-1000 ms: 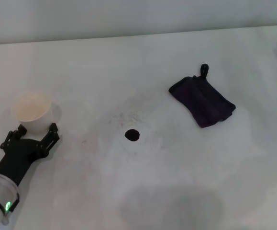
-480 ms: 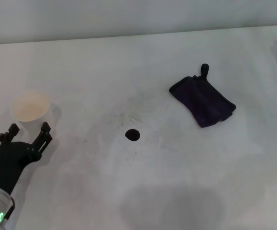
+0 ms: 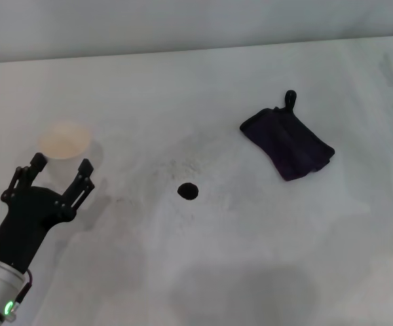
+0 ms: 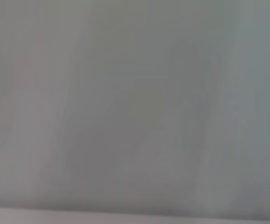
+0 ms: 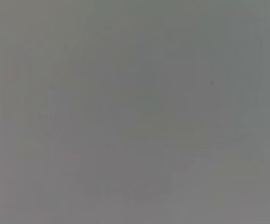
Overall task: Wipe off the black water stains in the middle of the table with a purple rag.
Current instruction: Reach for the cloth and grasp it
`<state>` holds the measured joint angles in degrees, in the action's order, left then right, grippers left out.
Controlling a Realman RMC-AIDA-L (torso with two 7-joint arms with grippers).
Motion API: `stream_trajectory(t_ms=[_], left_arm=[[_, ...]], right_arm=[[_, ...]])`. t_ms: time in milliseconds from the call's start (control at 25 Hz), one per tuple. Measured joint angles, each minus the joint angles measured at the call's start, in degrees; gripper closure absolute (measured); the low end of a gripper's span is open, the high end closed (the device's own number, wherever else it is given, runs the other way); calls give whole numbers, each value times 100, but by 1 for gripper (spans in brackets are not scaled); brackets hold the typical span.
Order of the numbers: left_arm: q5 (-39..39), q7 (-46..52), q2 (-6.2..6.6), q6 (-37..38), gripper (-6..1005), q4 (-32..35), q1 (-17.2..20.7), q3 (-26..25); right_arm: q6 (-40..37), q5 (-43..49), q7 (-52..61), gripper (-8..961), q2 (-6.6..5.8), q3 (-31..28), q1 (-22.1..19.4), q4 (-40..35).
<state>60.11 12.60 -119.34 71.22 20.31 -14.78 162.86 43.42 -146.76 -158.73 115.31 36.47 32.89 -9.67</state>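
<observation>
The black water stain (image 3: 188,191) is a small round blot in the middle of the white table (image 3: 250,258). The purple rag (image 3: 288,141) lies flat to the right of the stain and farther back, its loop pointing to the far edge. Nothing touches it. My left gripper (image 3: 62,163) is at the left, far from both, with its fingers open. The fingers stand on either side of the lower part of a pale cup (image 3: 64,140). My right gripper just shows at the right edge of the head view. Both wrist views show only plain grey.
Faint grey speckled smudges (image 3: 182,166) spread around the stain. A broad soft shadow (image 3: 244,292) lies on the table near the front edge. The far table edge runs along the top, with a wall behind.
My left gripper rose and shifted a little sideways. The cup now sits a little farther back and right. Rag and stain have not moved.
</observation>
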Motion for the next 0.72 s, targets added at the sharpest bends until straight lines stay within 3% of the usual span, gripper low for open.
stream_trajectory(t_ms=[720], left_arm=[[-122,6,-2,1299,121,-45,311,0]], right_arm=[[5,7,9,84,9,19,29,0]])
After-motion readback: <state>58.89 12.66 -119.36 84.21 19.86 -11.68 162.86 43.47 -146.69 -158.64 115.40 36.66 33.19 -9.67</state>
